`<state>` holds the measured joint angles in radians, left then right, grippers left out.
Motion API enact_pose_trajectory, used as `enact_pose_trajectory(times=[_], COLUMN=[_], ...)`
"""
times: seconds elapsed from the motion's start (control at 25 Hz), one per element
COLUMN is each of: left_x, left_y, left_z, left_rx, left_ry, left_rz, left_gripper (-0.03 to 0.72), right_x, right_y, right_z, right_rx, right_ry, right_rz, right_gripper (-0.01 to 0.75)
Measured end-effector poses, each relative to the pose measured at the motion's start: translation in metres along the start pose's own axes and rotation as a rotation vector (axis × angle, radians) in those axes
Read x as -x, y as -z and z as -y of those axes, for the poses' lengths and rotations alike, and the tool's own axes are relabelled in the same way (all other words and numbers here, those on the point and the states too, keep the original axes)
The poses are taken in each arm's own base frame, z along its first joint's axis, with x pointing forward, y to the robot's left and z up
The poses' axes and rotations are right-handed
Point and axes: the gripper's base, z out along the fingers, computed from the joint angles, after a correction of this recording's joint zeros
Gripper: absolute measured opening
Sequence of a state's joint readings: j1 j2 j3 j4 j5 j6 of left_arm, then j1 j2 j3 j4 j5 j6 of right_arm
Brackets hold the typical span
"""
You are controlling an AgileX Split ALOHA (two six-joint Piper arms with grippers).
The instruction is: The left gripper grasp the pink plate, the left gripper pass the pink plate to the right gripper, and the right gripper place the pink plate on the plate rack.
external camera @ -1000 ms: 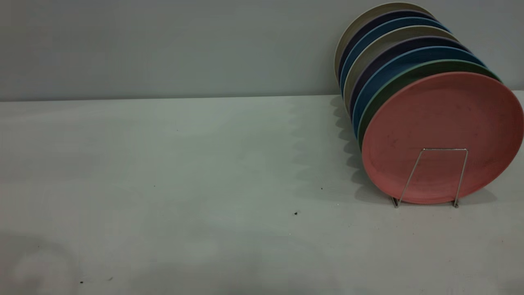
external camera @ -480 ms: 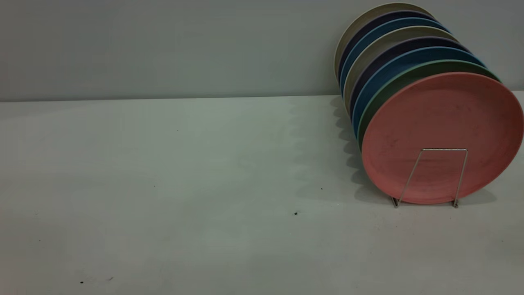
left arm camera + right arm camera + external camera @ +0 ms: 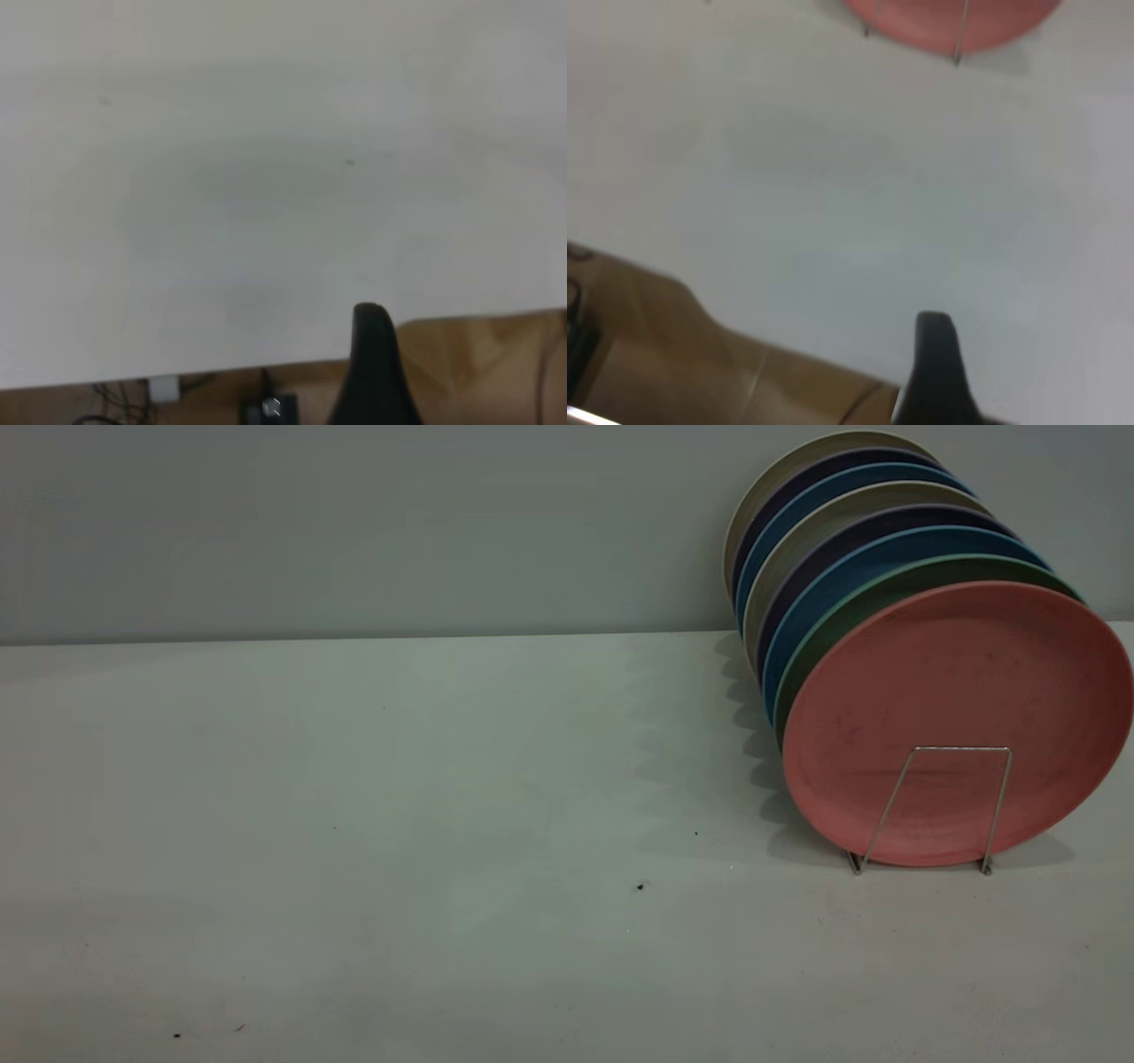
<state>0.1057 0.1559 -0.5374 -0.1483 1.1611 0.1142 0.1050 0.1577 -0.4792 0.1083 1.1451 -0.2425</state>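
Note:
The pink plate stands upright as the front plate in the plate rack, behind the rack's front wire loop. Its lower edge and the rack's wire legs also show far off in the right wrist view. Neither gripper appears in the exterior view. The left gripper shows only as a dark wedge over the table's edge, with wooden floor beyond it. The right gripper is likewise a dark wedge near the table's edge, far from the plate. Nothing is held by either.
Behind the pink plate stand several more plates in a row, a green plate first, then blue, dark purple and beige ones. The pale table runs back to a grey wall. Cables and a small box lie on the floor.
A faint round shadow at the table's near left corner has faded away. The plates and the rack have not moved.

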Motion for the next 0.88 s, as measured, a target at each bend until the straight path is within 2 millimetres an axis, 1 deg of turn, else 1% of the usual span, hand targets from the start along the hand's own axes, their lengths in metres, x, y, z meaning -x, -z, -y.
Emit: enact_pose_trajectory(times=[0.2, 0.56, 0.68, 0.88], left_x=[-0.002, -0.004, -0.005, -0.012], left_y=[-0.001, -0.006, -0.006, -0.006], left_z=[-0.002, -0.009, -0.009, -0.009], left_rx=[0.021, 0.056, 0.052, 0.051], left_ry=[-0.007, -0.087, -0.08, -0.061], left_rz=[0.001, -0.005, 0.002, 0.03], left_gripper=[0.582, 0.582, 0.582, 0.582], right_x=[-0.007, -0.01, -0.011, -0.011], right_y=[0.009, 0.012, 0.013, 0.013], right_z=[0.0, 0.0, 0.0, 0.001], right_rx=[-0.018, -0.021, -0.024, -0.034], right_ry=[0.017, 0.022, 0.019, -0.001], right_rz=[0.074, 0.101, 0.11, 0.11], right_gripper=[0.579, 0.579, 0.579, 0.579])
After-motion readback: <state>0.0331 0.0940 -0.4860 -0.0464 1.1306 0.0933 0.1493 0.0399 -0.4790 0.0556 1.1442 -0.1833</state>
